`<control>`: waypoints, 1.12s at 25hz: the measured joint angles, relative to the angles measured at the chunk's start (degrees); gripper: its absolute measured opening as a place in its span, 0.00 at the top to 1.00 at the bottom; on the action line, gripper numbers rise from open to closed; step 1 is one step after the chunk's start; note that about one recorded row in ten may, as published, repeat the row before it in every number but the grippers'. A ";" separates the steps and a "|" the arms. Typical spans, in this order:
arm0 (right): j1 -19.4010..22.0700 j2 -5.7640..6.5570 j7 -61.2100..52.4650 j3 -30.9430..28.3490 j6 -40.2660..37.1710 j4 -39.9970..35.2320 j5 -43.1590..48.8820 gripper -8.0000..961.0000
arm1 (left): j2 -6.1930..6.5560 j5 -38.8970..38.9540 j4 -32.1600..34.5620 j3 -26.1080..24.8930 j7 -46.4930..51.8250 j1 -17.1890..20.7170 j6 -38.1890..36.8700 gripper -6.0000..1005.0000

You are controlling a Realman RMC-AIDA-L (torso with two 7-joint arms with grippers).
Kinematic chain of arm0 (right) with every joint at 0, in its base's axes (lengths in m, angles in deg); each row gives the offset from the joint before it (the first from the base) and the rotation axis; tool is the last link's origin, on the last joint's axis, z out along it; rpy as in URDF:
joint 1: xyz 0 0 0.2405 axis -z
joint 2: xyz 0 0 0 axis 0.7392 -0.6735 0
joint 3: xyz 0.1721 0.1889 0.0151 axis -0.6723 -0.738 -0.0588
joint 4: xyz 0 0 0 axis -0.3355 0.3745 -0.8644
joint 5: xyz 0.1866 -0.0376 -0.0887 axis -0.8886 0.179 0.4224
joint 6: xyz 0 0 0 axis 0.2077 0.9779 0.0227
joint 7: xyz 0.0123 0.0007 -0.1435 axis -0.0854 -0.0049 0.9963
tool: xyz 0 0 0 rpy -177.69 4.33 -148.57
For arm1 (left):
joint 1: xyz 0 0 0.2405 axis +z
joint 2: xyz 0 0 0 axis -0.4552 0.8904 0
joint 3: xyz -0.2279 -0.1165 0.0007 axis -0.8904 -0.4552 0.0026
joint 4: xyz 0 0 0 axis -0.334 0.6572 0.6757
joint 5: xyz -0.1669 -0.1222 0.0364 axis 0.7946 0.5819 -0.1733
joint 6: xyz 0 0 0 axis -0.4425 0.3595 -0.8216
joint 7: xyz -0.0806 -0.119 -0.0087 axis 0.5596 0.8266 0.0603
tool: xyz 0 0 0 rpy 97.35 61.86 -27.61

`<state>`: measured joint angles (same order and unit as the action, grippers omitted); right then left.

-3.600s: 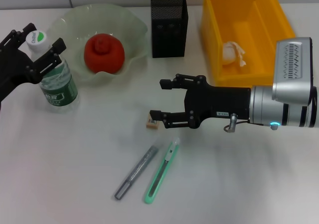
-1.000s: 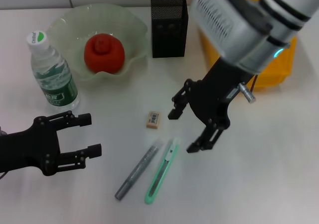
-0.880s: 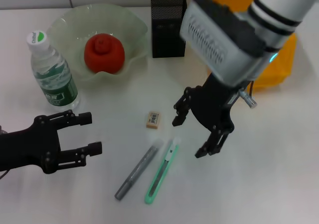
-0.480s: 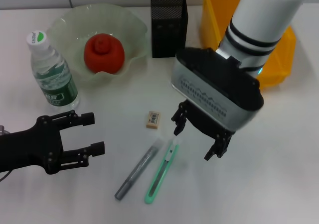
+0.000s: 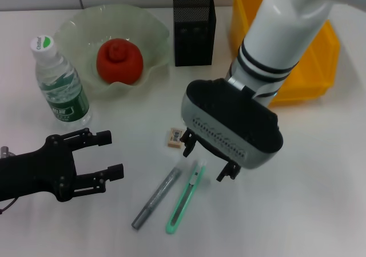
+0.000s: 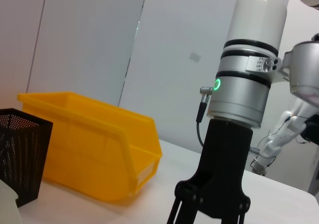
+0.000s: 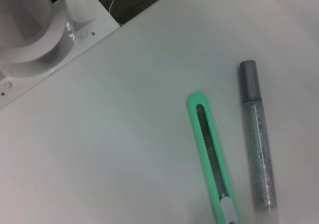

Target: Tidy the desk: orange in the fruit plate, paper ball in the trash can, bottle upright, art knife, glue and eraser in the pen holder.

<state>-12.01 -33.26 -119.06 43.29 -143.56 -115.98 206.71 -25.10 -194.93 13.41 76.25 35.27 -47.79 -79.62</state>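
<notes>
The green art knife (image 5: pixel 186 199) and the grey glue stick (image 5: pixel 156 198) lie side by side near the front of the desk. They also show in the right wrist view, knife (image 7: pixel 212 157) and glue (image 7: pixel 256 134). The eraser (image 5: pixel 175 136) lies just behind them. My right gripper (image 5: pixel 207 159) points down, open, over the knife's far end and holds nothing. My left gripper (image 5: pixel 111 153) is open and empty at the front left. The orange (image 5: pixel 119 61) sits in the fruit plate (image 5: pixel 146 25). The bottle (image 5: pixel 59 83) stands upright. The black mesh pen holder (image 5: pixel 194 29) stands at the back. The paper ball is hidden.
The yellow bin (image 5: pixel 320 45) stands at the back right, partly behind my right arm; it also shows in the left wrist view (image 6: pixel 94 154) beside the pen holder (image 6: pixel 20 149). The robot's base (image 7: pixel 35 30) shows past the desk's front edge.
My right arm has swung from level to pointing down and moved left over the knife's far end. My left gripper moved away from the bottle and drew back to the front left.
</notes>
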 joint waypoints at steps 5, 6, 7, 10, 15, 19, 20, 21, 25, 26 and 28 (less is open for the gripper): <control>0.09 0.00 -0.51 3.33 2.67 0.43 -0.25 0.23 | 0.07 0.10 0.00 0.00 -0.32 0.13 0.01 0.22; -0.01 0.00 -0.57 3.56 2.99 0.90 -0.38 0.23 | 0.07 0.10 0.00 0.00 -0.32 0.13 0.01 0.22; -0.01 0.00 -0.57 3.56 2.99 0.90 -0.38 0.24 | 0.13 0.19 0.05 0.00 -0.32 0.18 -0.03 0.22; -0.35 0.00 -0.62 3.70 3.56 1.72 -0.97 0.34 | 0.14 0.19 0.05 0.00 -0.32 0.21 -0.03 0.22; -0.66 0.00 -0.32 4.95 6.11 3.13 -1.69 0.52 | 0.16 0.32 0.03 0.01 -0.32 0.25 0.01 0.22; -1.53 0.01 0.09 6.61 8.26 4.92 -2.75 0.57 | 0.17 0.20 0.00 0.01 -0.32 0.23 0.09 0.23; -1.53 0.01 0.09 6.61 8.26 4.92 -2.75 0.57 | 0.17 0.17 0.01 0.01 -0.32 0.24 0.13 0.23; -1.77 0.00 0.31 6.81 8.56 5.39 -3.04 0.58 | 0.17 0.12 0.00 0.01 -0.32 0.23 0.28 0.23; -2.22 0.01 1.40 8.16 10.11 6.37 -4.53 0.59 | 0.22 0.13 -0.05 0.01 -0.26 0.23 0.52 0.23; -2.45 0.00 1.46 8.34 10.20 6.69 -4.61 0.60 | 0.24 0.14 -0.07 0.00 -0.25 0.23 0.52 0.23; -2.95 0.01 1.54 8.55 10.29 7.43 -4.84 0.60 | 0.24 0.14 -0.07 0.00 -0.25 0.23 0.52 0.23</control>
<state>-14.97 -33.25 -117.51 51.84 -133.27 -108.55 201.87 -24.86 -194.80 13.34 76.25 35.02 -47.56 -79.09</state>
